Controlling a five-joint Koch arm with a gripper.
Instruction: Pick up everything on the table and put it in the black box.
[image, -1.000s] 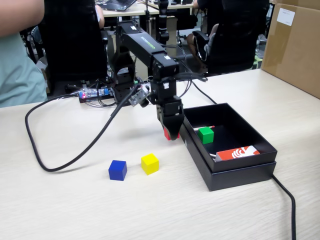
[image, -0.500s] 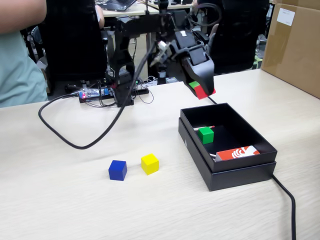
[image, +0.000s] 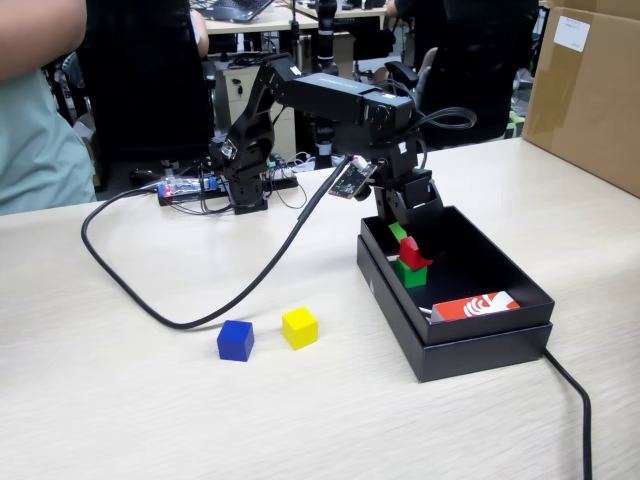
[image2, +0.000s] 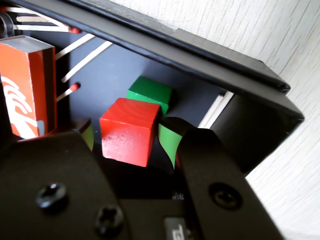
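Gripper holds its green-padded jaws open around the glossy red cube, inside the matte black box, over the green cube. Yellow cube and blue cube sit on the wood-grain table.

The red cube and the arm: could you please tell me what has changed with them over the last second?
The pincer lifted the red cube from the table just left of the black box in the fixed view, swung it up high, then lowered it into the box above the green cube. It has opened around the cube. The blue cube, yellow cube and orange-and-white card have not moved.
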